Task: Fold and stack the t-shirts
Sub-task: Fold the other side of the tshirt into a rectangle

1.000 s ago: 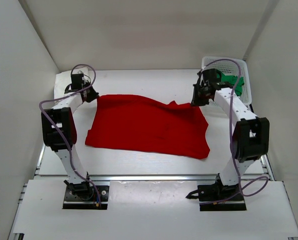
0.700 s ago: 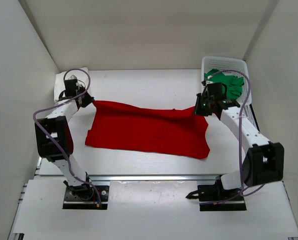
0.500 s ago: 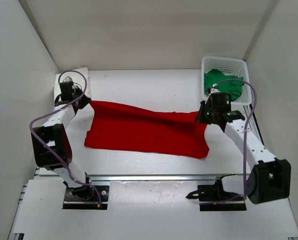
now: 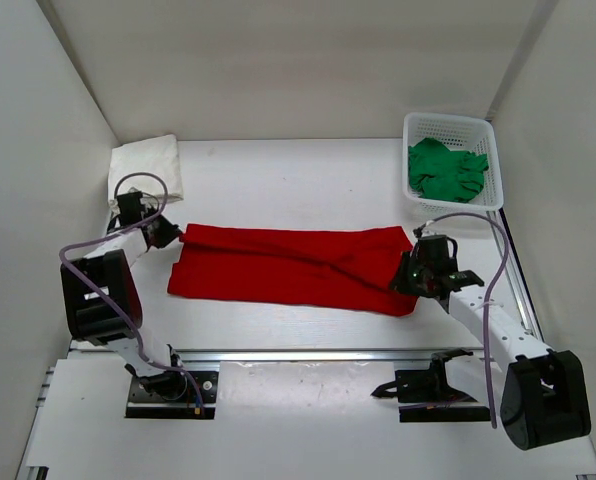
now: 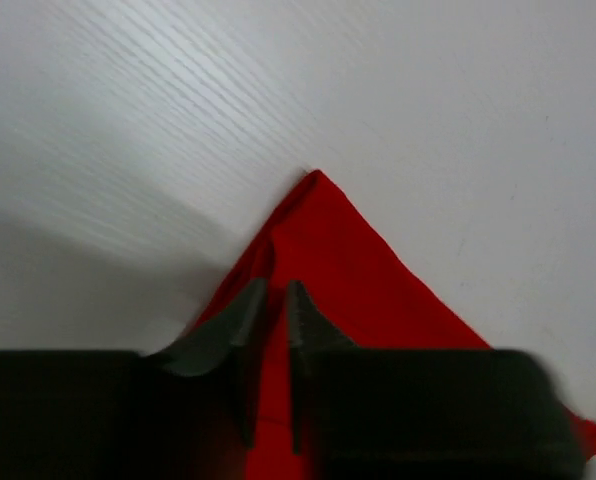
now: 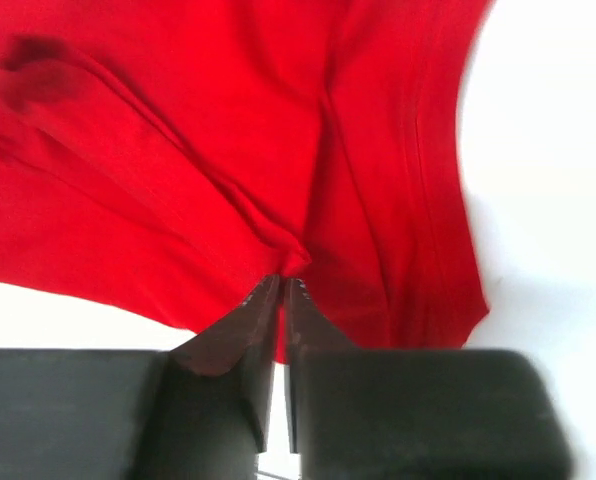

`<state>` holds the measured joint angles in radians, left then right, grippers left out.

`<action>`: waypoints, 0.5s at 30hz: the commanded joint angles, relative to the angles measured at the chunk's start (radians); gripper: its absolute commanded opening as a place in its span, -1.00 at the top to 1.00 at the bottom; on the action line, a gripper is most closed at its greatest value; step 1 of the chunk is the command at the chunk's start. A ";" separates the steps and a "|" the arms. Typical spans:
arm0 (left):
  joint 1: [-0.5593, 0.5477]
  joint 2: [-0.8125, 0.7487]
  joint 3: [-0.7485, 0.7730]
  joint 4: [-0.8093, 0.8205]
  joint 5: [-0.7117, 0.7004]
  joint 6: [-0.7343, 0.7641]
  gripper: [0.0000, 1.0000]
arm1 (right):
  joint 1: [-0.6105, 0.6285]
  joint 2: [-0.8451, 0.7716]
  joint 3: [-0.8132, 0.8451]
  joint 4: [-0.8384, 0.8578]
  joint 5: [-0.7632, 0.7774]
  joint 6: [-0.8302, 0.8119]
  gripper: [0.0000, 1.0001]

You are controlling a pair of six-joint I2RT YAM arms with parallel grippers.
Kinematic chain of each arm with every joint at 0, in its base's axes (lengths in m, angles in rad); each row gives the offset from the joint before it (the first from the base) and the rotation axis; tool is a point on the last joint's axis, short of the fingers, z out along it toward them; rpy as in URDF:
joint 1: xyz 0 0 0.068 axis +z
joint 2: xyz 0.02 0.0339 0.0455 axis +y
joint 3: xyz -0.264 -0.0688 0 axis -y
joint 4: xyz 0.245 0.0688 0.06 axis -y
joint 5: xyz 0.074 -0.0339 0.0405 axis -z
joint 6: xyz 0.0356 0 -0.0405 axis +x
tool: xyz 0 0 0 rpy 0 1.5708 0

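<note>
Sprawling across the middle of the white bench [image 4: 308, 170] is the red t-shirt [image 4: 288, 265]. It's laid out as a long band running left to right, a bit closer to the near edge than the far one. The cloth looks doubled over on itself, with a diagonal crease running through the right half and a few soft wrinkles.

Next down in size, the white mesh basket [image 4: 448, 123] sits in the far right corner. The green t-shirt [image 4: 444, 170] is bunched up inside it, all crumpled. The white t-shirt [image 4: 145, 163] is over in the far left corner, lying as a flat-ish folded pad right against the left edge, well apart from the red one.

Then the small stuff. The left gripper [image 4: 168, 232] is down at the left end of the red band, near the left edge of the bench. In its wrist view the fingers [image 5: 240, 320] are just parting, letting go of the pointed corner of the red cloth, and the tip of that corner pokes out past them onto bare bench. The right gripper [image 4: 410, 280] is at the right end of the band. Its wrist view shows the fingers [image 6: 256, 315] squeezed tight on a little gathered fold of red fabric, with the hem stitching running alongside.
</note>
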<state>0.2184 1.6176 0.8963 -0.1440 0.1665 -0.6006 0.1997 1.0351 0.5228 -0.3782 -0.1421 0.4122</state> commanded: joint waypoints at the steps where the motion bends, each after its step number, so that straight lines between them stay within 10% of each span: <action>1: 0.078 -0.036 -0.057 0.082 0.117 -0.097 0.40 | 0.038 -0.027 -0.050 0.050 0.007 0.051 0.75; 3: 0.093 -0.080 -0.082 0.133 0.172 -0.152 0.11 | 0.078 -0.044 -0.041 0.036 0.070 0.062 0.46; 6: 0.061 -0.181 -0.115 0.205 0.153 -0.202 0.18 | 0.078 -0.072 0.002 0.018 0.076 0.047 0.36; 15: -0.267 -0.251 -0.114 0.244 -0.076 -0.081 0.32 | 0.144 0.279 0.271 0.238 -0.031 -0.033 1.00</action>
<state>0.0257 1.3319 0.7704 0.0887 0.1684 -0.7330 0.3290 1.2114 0.6964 -0.2771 -0.1448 0.4198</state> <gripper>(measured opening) 0.352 0.008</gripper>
